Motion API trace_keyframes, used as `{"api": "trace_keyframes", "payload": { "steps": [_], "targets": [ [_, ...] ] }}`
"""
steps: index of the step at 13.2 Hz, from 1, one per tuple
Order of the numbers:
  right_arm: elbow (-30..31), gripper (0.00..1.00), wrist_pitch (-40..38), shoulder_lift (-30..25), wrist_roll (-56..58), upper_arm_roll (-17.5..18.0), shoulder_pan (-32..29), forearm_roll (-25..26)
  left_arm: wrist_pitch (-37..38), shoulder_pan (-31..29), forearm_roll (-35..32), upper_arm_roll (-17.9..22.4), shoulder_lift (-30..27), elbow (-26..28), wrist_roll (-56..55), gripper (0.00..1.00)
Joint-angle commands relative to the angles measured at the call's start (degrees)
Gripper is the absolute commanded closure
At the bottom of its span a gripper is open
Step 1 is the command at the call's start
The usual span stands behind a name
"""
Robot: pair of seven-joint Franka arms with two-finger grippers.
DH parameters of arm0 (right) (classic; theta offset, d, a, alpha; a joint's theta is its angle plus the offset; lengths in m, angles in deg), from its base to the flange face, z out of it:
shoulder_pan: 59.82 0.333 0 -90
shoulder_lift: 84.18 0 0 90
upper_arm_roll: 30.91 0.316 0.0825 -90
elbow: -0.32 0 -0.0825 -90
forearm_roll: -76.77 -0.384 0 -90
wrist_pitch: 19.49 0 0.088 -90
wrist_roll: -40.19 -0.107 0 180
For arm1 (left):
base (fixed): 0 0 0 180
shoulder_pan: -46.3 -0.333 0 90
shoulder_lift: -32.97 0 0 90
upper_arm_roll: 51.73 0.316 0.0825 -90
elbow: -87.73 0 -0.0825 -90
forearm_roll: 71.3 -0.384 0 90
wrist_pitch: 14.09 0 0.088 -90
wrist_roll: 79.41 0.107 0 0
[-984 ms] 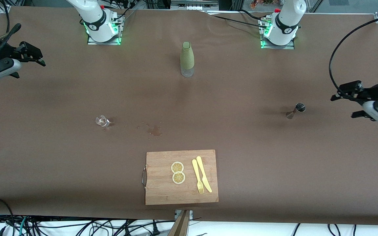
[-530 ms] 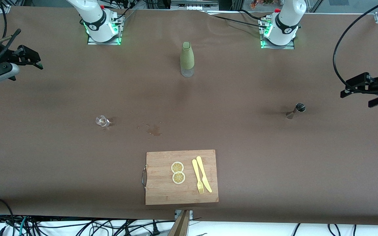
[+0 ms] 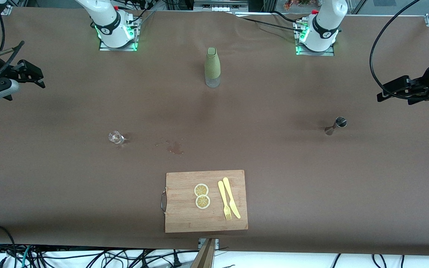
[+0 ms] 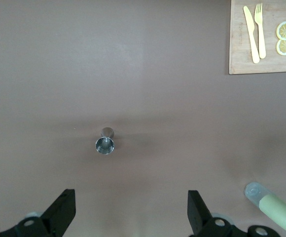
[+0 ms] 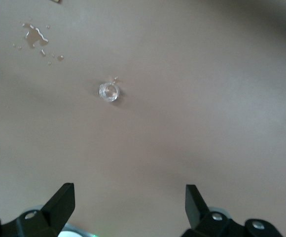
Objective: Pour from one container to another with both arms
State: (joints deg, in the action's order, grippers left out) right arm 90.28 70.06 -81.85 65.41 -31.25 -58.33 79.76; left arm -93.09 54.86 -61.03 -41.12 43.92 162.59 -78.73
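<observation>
Left gripper (image 3: 385,93) at 3 o'clock and right gripper (image 3: 35,76) at 9 o'clock hung over the surface (image 3: 274,156), jaws wide open, empty.

Two white jointed arms with black bands, green-lit bases, looping black cables, left claw (image 3: 397,92) black, right claw (image 3: 28,73) black

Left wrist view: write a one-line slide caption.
Open left tool over brown table, steel jigger standing below.

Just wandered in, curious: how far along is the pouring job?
Nothing looks poured yet. The small glass and steel jigger stand untouched, the glass near a small spill. The left gripper and right gripper hang open and empty at the table's ends. Grasping and pouring remain.
</observation>
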Motion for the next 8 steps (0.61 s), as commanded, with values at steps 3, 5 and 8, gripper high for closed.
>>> {"api": "trace_keyframes", "payload": {
  "steps": [3,5,8],
  "targets": [
    [-1.3,0.01,-0.1,0.5,-0.7,-0.1,0.4,1.0,-0.5,0.0,-4.4,-2.4,-2.0,2.1,-0.8,0.00],
    [-1.3,0.01,0.1,1.0,-0.7,0.2,1.4,1.4,-0.5,0.1,-4.4,-2.4,-0.6,1.4,-0.7,0.00],
    [-1.3,0.01,0.0,1.6,-0.8,0.1,1.6,1.6,-0.5,0.5,-4.5,-2.3,-0.1,1.4,-0.7,0.00]
  ]
}}
